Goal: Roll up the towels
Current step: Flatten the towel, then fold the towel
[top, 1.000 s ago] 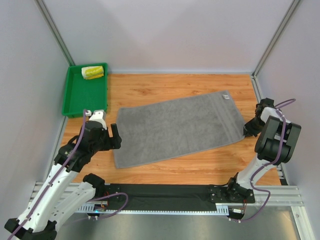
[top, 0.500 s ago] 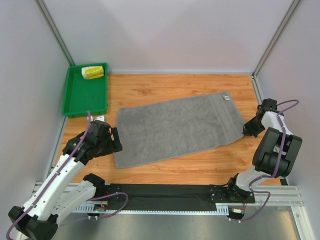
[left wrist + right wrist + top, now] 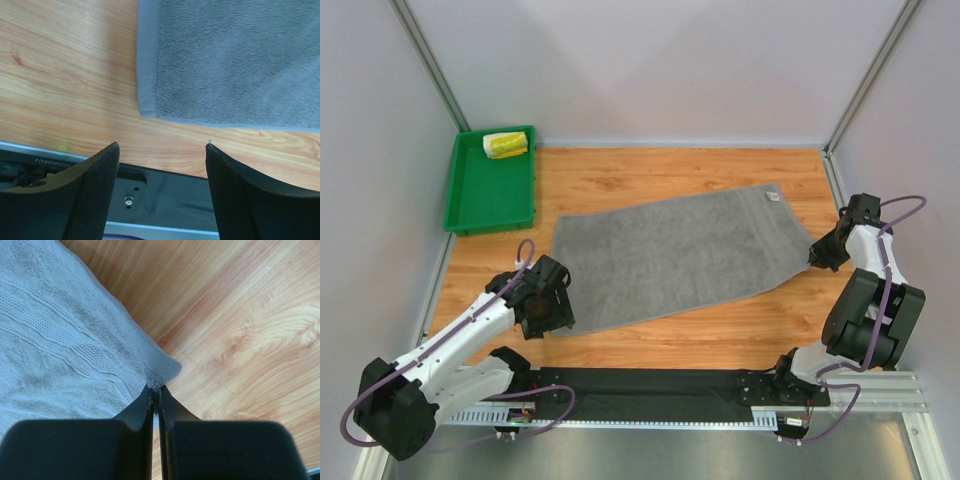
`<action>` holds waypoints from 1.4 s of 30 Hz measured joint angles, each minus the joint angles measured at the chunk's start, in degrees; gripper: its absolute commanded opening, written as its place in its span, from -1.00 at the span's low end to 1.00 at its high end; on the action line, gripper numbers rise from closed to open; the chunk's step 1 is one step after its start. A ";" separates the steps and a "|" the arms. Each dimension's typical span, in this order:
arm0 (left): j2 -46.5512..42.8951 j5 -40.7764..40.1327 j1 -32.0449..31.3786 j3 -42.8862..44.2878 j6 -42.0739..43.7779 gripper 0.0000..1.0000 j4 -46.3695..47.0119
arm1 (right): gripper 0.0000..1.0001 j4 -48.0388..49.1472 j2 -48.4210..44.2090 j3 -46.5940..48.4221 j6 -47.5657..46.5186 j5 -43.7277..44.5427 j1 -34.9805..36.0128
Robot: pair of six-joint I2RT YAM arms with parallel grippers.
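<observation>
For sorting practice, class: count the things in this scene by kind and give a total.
Towels: 2, grey towel and printed towel
Trays: 1, green tray
Robot arms: 2, left arm and right arm
Total: 5

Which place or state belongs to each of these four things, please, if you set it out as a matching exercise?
Things:
1. grey towel
2. small yellow-green towel
3. left gripper
4. right gripper

Places or states:
A. open, holding nothing
B. in the green tray
C. spread flat on the table
D. shut on a towel corner

Pairs: 1-C, 2-B, 3-A, 4-D
</observation>
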 measured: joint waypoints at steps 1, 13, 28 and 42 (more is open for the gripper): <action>0.11 -0.33 -0.15 -0.94 -0.68 0.49 0.50 | -0.99 -0.04 0.00 0.00 0.00 -0.15 0.00; 9.14 -5.53 -0.42 -3.43 -2.14 0.15 5.53 | -0.99 -0.04 -1.36 -0.52 -0.20 -0.79 0.00; 19.45 -8.66 -0.48 6.82 3.41 -0.93 6.36 | -0.99 0.61 -2.49 -1.92 -0.22 -1.84 0.00; 23.06 -25.38 -0.48 41.29 15.87 -1.00 -6.27 | -0.99 1.09 -2.47 -2.78 -0.83 -5.60 0.00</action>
